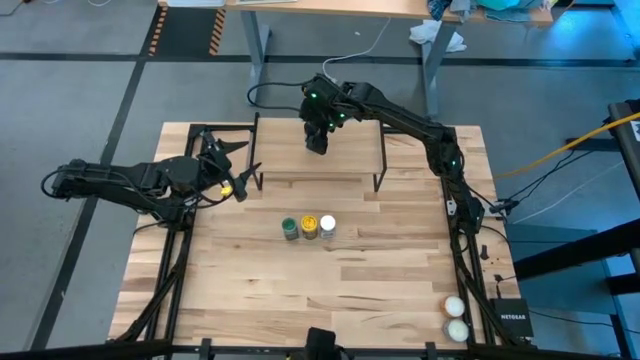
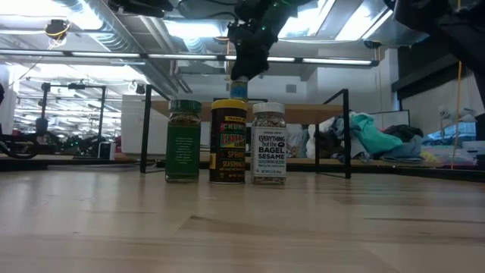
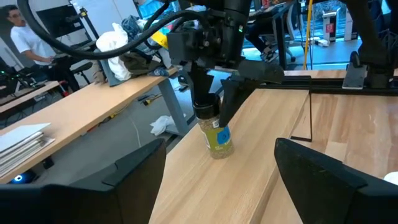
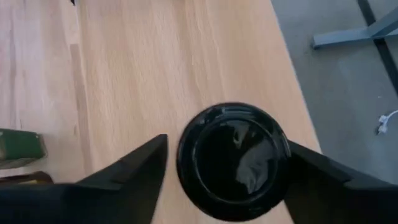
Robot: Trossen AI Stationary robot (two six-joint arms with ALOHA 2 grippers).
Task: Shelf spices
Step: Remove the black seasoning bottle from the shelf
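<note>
The shelf (image 1: 320, 165) stands at the table's far middle. My right gripper (image 1: 318, 135) is above its board, shut on the black-lidded jar (image 3: 216, 134); the lid (image 4: 231, 160) fills the right wrist view. The green-lidded jar (image 1: 290, 228), the amber yellow-lidded jar (image 1: 309, 227) and the white-lidded jar (image 1: 327, 226) stand in a row on the tabletop, on their bases, nearer than the shelf; they also show in the low view (image 2: 228, 142). My left gripper (image 1: 238, 168) is open and empty by the shelf's left legs. My right gripper holds the black-lidded jar by its top, one finger (image 4: 134, 168) on each side of the lid's rim (image 4: 283, 149). The fingers come from above, pointing down. The jar hangs slightly tilted below them, its base (image 3: 221, 152) at the shelf board; whether it rests there I cannot tell.
Two whitish balls (image 1: 456, 317) lie at the table's near right corner. The shelf's black legs (image 1: 381, 160) stand on both sides of its board. A desk with clutter (image 3: 118, 43) and a person (image 3: 25, 37) are beyond the table.
</note>
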